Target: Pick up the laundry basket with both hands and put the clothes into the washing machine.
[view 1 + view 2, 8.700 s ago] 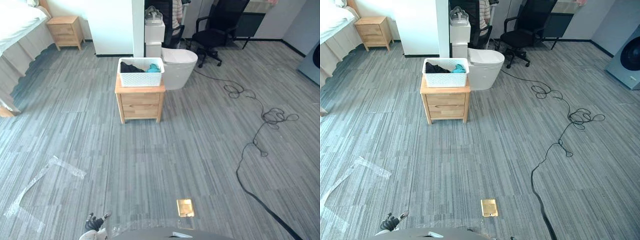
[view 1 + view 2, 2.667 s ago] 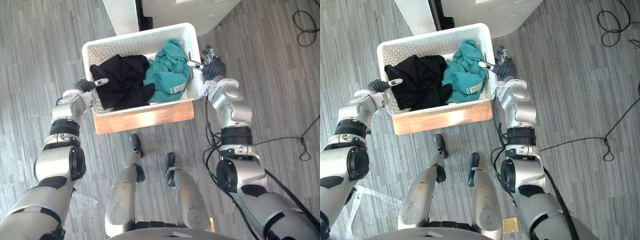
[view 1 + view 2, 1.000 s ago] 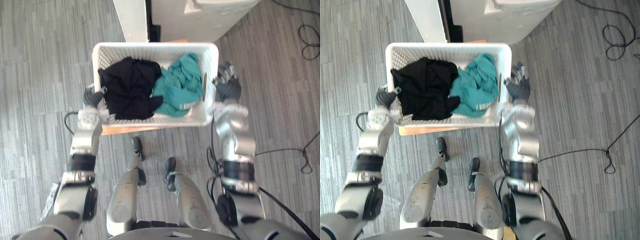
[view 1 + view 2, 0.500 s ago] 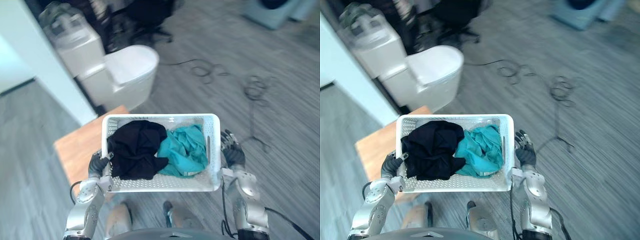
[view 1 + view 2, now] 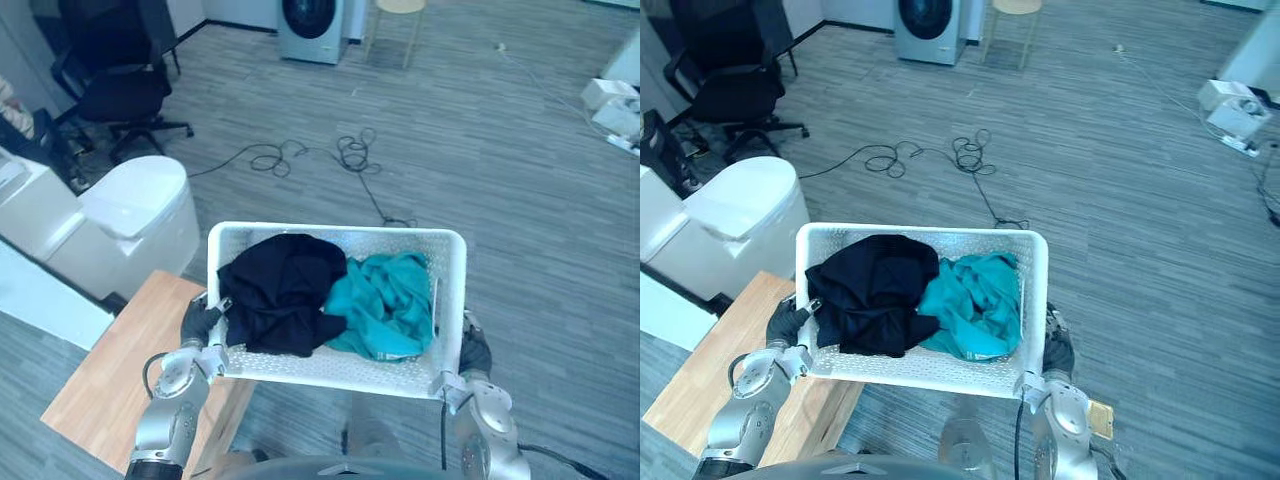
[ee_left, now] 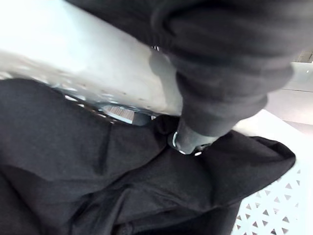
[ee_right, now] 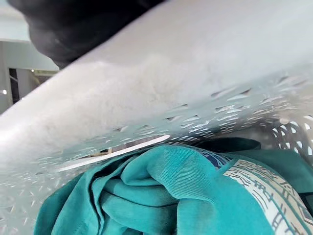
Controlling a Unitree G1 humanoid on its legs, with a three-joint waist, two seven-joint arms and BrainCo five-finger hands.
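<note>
You have the laundry basket point(image 5: 330, 229) up off the floor, carried between both hands. Your left hand point(image 5: 200, 322) sits on the basket's left edge with its thumb hooked over the rim onto the cloth, gripping it. Your right hand point(image 5: 474, 352) is against the right wall near the close corner, and you cannot tell how its fingers sit, because the basket hides them.

Inside, a black garment point(image 5: 283, 290) fills the left half and a teal garment point(image 5: 385, 310) lies against the right wall. The two touch in the middle.

The basket's left close corner hangs over the edge of a wooden bedside table point(image 5: 110, 375). A toilet point(image 5: 135, 215) stands just beyond that. The washing machine point(image 5: 312, 18) is well away across grey floor point(image 5: 520, 180). Loose cables point(image 5: 345, 155) lie between, with a stool point(image 5: 392, 20) beside the machine and an office chair point(image 5: 120, 90) off to the left.
</note>
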